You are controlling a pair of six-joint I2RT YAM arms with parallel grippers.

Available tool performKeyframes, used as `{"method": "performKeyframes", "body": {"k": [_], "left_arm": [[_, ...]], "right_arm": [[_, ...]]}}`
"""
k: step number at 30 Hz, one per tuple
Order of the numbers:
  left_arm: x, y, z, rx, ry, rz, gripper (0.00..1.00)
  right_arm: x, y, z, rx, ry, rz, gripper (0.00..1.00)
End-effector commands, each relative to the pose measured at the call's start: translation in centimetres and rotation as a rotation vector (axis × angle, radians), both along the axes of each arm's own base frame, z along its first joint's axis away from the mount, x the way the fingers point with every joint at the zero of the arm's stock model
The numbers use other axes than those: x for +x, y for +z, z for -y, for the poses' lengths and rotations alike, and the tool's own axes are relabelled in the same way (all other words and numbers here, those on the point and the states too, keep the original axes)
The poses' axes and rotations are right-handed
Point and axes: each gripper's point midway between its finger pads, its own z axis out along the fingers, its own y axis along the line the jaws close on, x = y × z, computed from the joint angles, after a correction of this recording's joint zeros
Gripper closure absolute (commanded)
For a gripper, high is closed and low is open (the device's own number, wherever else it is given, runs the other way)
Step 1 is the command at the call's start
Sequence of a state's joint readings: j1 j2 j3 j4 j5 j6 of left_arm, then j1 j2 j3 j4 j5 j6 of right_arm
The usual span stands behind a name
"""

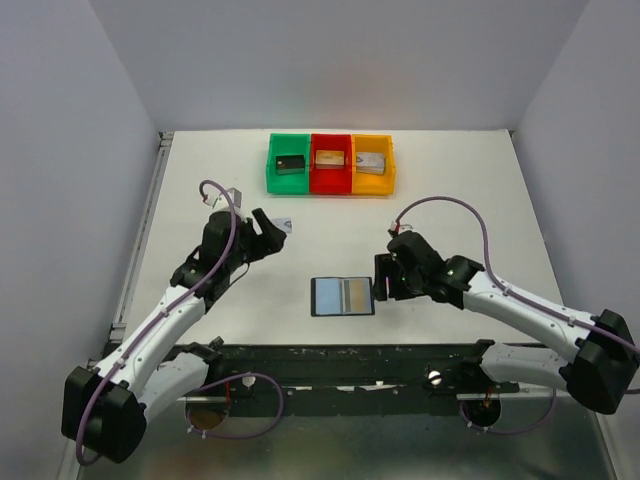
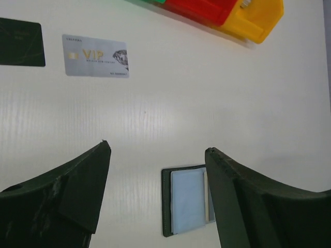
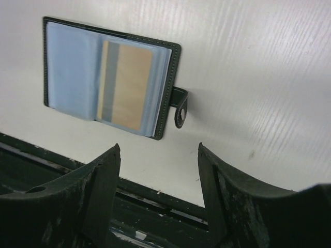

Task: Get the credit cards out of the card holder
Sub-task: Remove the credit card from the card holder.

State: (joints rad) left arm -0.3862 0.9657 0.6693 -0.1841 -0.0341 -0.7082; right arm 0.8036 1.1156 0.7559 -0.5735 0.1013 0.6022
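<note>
Closest in, the right claw [image 3: 159,151] is seen spread and empty, held just beside the strap side of the wallet [image 3: 67,67]. The wallet lies open near the middle of the table's [image 1: 450,200] near edge. One tan card [image 3: 129,85] is seen tucked in a clear sleeve — whether another is stacked behind it cannot be told. Two cards are already out: a black card [image 2: 20,42] and a silver card [image 2: 95,56], laid flat side by side left of the table's middle. The left claw [image 2: 158,150] is released, with nothing in it. About half the job is judged done. Three bins [image 1: 331,187] at the far edge hold cards [image 1: 291,163] — well apart, so nothing is blocked.
</note>
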Motion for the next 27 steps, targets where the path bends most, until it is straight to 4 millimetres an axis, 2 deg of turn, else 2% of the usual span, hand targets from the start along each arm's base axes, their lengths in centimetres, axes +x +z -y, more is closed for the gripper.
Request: {"method": "performKeyframes", "body": {"k": [1,5,9,15,24,27], "left_arm": [[-3.4,-1.6,3.1,-0.122,-0.11,-0.081,0.15],[-5.5,-1.7,5.6,-0.119,-0.211,-0.076,0.19],[-6.7,-2.7,6.6,-0.092,-0.243,-0.108,0.23],[-7.5,-3.8,6.9,-0.072,-0.266,-0.12,0.29],[-7.4,-4.0,6.6,-0.037,-0.256,-0.134,0.33],[-7.0,-4.6,6.0,-0.009,-0.209,-0.163,0.32]], "right_arm": [[0.6,-2.3,1.4,-0.104,-0.072,-0.039,0.31],[1.1,-3.8,1.2,-0.155,-0.077,-0.075,0.33],[1.7,-5.0,0.9,-0.186,-0.079,-0.106,0.36],[2.4,-5.7,0.9,-0.208,-0.081,-0.121,0.45],[2.9,-6.5,1.1,-0.221,-0.071,-0.148,0.52],[2.8,-6.8,0.9,-0.214,-0.059,-0.157,0.59]]}}
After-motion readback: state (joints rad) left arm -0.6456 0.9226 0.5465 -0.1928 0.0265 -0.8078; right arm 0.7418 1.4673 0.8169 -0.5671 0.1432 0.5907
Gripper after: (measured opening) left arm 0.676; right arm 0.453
